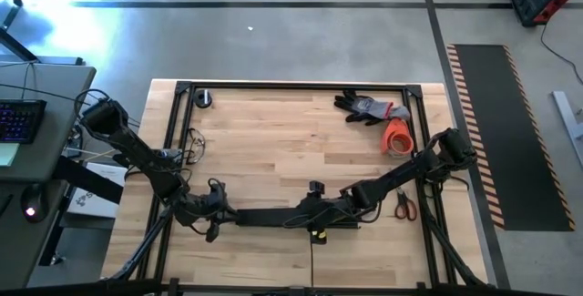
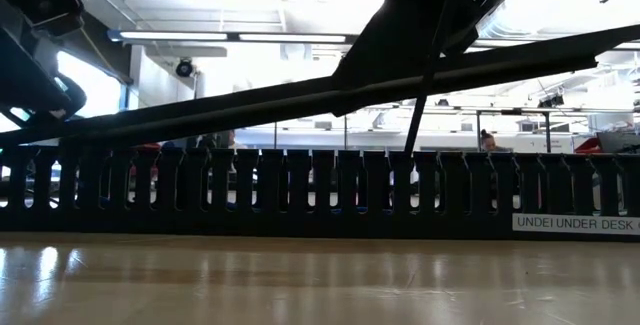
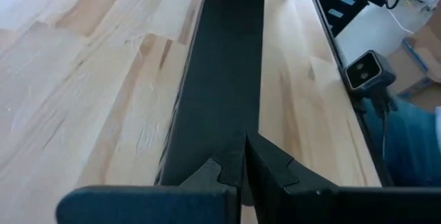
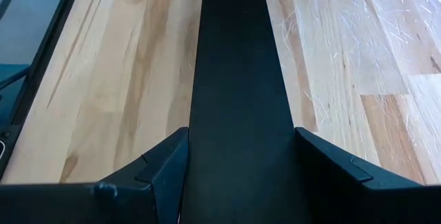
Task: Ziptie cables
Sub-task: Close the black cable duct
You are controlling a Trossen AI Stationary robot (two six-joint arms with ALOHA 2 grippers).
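A long black slotted channel (image 2: 300,193) lies across the table's middle. A wide flat black cover strip (image 2: 250,105) slants above it, low at the left and raised at the right. My left gripper (image 3: 244,156) is shut, its tips on the strip's left part (image 1: 217,209). My right gripper (image 4: 241,162) straddles the strip farther right (image 1: 314,212). A thin loose bundle of wires (image 1: 194,143) lies at the table's left. The ziptie does not show. A thin dark line (image 2: 420,95) drops from my right gripper to the channel; what it is I cannot tell. My left gripper has its shut fingertips (image 3: 234,169) on the cover strip's flat top face (image 3: 227,107), coming slanting from the table's left along the strip. That end of the strip is low, at the channel's top. My right gripper holds the cover strip by its two long edges (image 4: 196,124), one finger (image 4: 165,162) on each side, across its width. The fingers come slanting from the table's right, along the strip. The strip is raised off the channel here and tilts down to the left.
Grey gloves (image 1: 369,107), an orange roll (image 1: 397,137) and red-handled scissors (image 1: 405,205) lie at the table's right. A small round dark thing (image 1: 203,98) sits far left. A black frame (image 1: 291,86) borders the table. A camera (image 3: 365,72) stands at the near edge.
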